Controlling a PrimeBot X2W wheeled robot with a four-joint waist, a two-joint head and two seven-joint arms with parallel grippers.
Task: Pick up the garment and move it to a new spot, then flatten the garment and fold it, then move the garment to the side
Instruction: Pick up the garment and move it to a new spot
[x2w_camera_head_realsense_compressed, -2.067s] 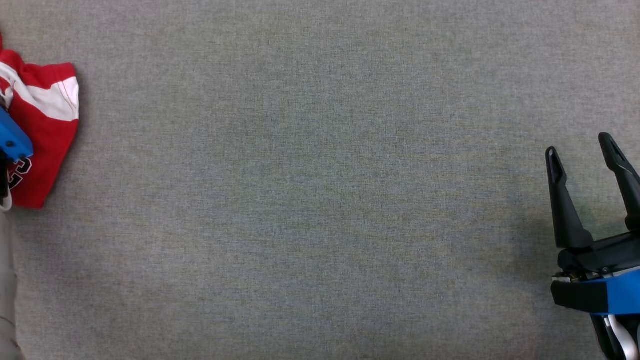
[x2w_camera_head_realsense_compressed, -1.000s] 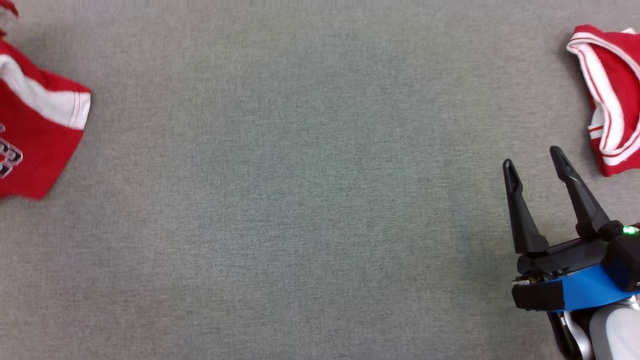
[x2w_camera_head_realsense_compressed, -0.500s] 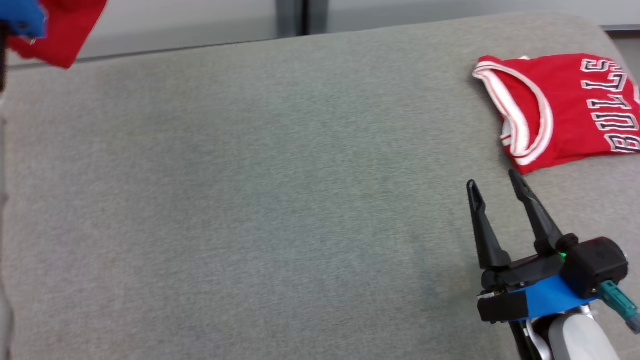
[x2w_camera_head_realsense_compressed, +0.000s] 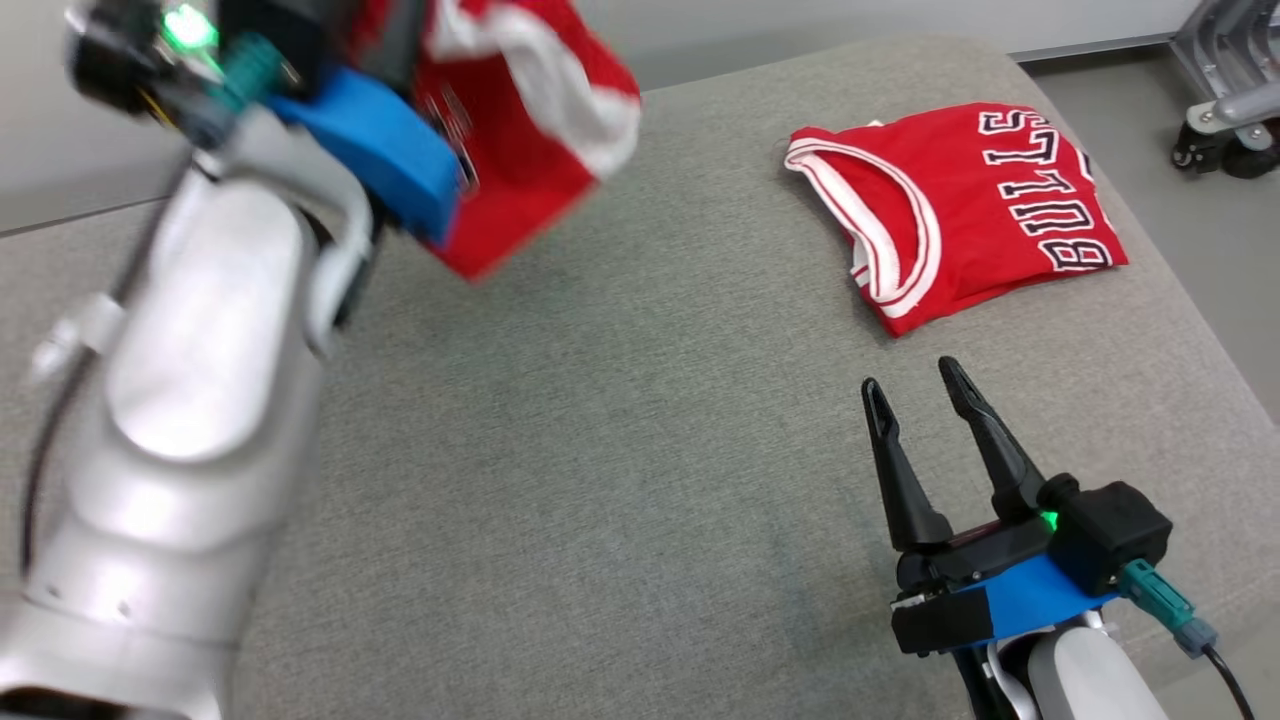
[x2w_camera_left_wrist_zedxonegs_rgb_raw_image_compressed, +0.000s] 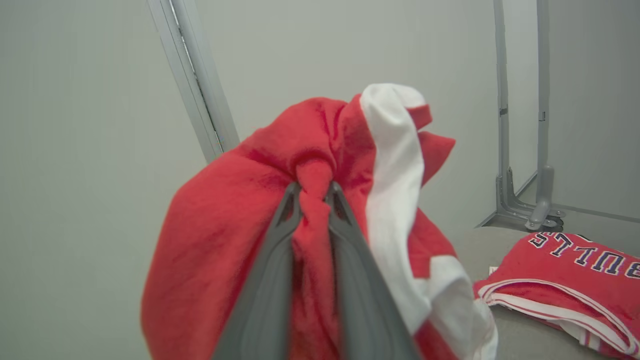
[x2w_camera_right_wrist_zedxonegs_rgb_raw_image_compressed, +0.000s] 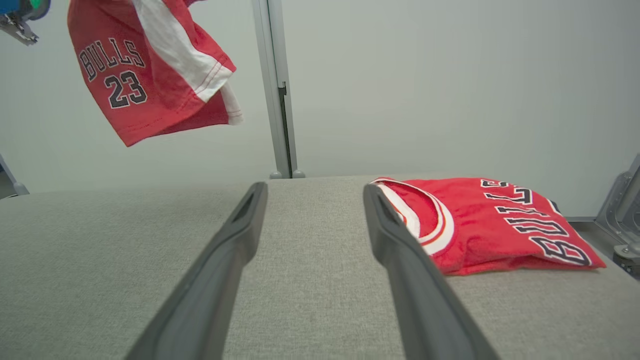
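Left gripper (x2w_camera_left_wrist_zedxonegs_rgb_raw_image_compressed: 312, 187) pinched tight on a bunched fold of the red garment (x2w_camera_head_realsense_compressed: 520, 130), which hangs in the air clear of the grey worktop (x2w_camera_head_realsense_compressed: 600, 450), about 11 o'clock in head view, blurred there. Right wrist view has it at 10 o'clock: "BULLS 23" in dark, white-edged print, with a white side stripe. Right gripper (x2w_camera_head_realsense_compressed: 910, 375) at 5 o'clock in head view, fingers spread, nothing between them, over bare worktop. Folded red jersey (x2w_camera_head_realsense_compressed: 980, 210) lies flat on the worktop at 2 o'clock, white-trimmed opening, "BULLS" readable across it, well apart from the held garment, near the right gripper's tips.
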